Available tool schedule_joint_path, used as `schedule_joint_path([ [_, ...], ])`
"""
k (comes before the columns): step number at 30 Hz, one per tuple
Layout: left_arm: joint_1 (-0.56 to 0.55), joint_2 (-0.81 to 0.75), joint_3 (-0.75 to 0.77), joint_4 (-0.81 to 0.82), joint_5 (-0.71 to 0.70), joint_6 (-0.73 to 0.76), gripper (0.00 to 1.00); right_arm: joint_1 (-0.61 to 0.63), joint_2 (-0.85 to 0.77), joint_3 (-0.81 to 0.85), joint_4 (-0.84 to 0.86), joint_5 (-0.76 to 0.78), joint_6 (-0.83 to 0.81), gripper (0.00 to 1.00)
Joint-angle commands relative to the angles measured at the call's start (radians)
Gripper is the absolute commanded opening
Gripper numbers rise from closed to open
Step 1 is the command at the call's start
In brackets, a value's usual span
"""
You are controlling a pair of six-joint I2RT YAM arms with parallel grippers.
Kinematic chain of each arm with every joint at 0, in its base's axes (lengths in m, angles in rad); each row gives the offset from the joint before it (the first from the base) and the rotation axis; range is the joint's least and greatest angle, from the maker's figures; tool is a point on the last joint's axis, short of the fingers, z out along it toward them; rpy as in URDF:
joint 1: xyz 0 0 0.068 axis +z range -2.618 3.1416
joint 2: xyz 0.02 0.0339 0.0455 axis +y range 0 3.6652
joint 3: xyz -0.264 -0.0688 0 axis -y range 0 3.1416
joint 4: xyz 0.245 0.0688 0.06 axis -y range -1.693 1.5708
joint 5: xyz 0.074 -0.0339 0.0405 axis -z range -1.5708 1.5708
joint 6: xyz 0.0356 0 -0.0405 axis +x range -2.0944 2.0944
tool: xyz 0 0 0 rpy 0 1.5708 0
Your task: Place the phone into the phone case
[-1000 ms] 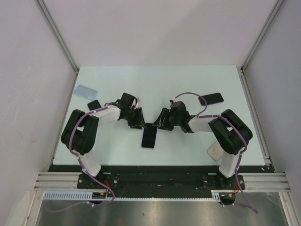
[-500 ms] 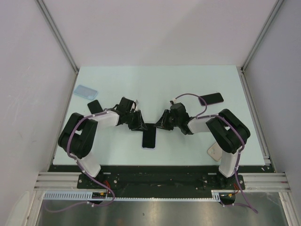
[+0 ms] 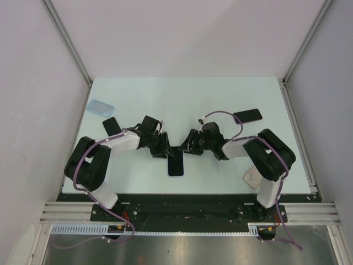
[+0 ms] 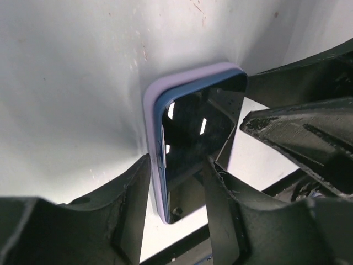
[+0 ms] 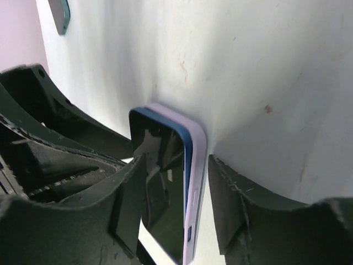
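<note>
Top external, looking down: phone (image 3: 175,164) flat on the table (image 3: 182,99), near the front edge and midway between the arms, with left gripper (image 3: 164,151) and right gripper (image 3: 186,148) meeting at its far end. Well apart from all this, a spare dark handset (image 3: 247,116) at the right rear and a pale blue case (image 3: 100,107) at the left rear.

From the wrists: lavender phone case (image 4: 150,105) wrapped round the phone but not fully seated, with a blue strip of phone body standing proud of the case lip along one long side. Left gripper astride the left long edge near the far end, one finger outside it and one over the screen. Same stance on the right gripper, astride the right long edge. Parted to about half the phone's width on both arms. Clamped on the case walls or merely resting beside them: cannot tell, the contact being hidden.

Judged as the seating step, nearly done. Next: press down on the raised long edge while bracing the opposite side, then work toward the near end until the lip closes over all round. Avoid shoving the case across the table.
</note>
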Motion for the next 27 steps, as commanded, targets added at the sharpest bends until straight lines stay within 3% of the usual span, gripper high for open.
schedule_joint_path([
  [1, 0.008, -0.063, 0.061, -0.095, -0.022, 0.034, 0.49, 0.027, -0.076, -0.025, -0.125, -0.016, -0.071, 0.56],
  [12, 0.034, 0.005, 0.047, -0.055, 0.017, 0.043, 0.37, 0.084, -0.101, -0.114, -0.085, 0.022, -0.048, 0.63],
  [16, 0.034, 0.035, 0.017, -0.015, 0.053, 0.036, 0.32, 0.084, -0.075, -0.123, -0.013, -0.033, 0.01, 0.64],
  [22, 0.034, 0.037, -0.035, 0.049, 0.125, 0.005, 0.26, 0.052, -0.04, -0.128, 0.154, -0.136, 0.114, 0.65],
  [27, 0.036, 0.028, -0.095, 0.132, 0.216, -0.044, 0.24, 0.022, 0.025, -0.156, 0.465, -0.237, 0.28, 0.63],
])
